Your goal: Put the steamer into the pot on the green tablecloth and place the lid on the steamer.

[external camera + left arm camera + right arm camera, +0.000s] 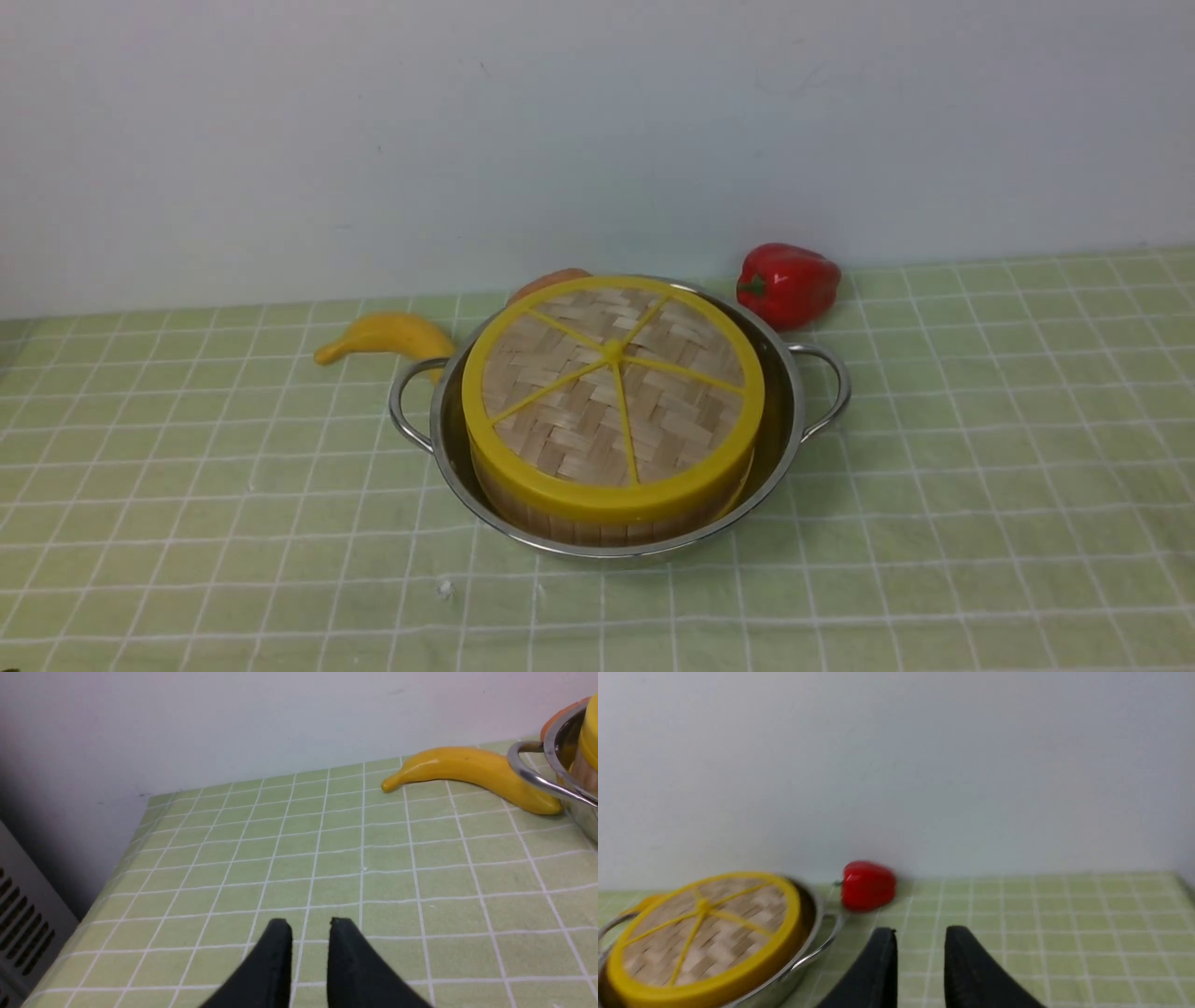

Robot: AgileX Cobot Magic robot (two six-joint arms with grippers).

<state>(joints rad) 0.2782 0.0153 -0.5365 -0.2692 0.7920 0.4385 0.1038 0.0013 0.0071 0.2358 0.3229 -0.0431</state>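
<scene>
Black fingers, left (310,952) and right (920,956), stood partly open, holding nothing. Green cloth (280,560) lay beneath the steel pot (616,553); steamer (597,532) sat inside, lid (560,401) on top. Banana (392,334) and red pepper (789,285) lay beyond, near the wall (597,140).

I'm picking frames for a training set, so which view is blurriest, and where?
Right wrist view: lid, red pepper and cloth all soft; left wrist view: banana fairly crisp, fingertips blurred; front view: lid weave sharp.
</scene>
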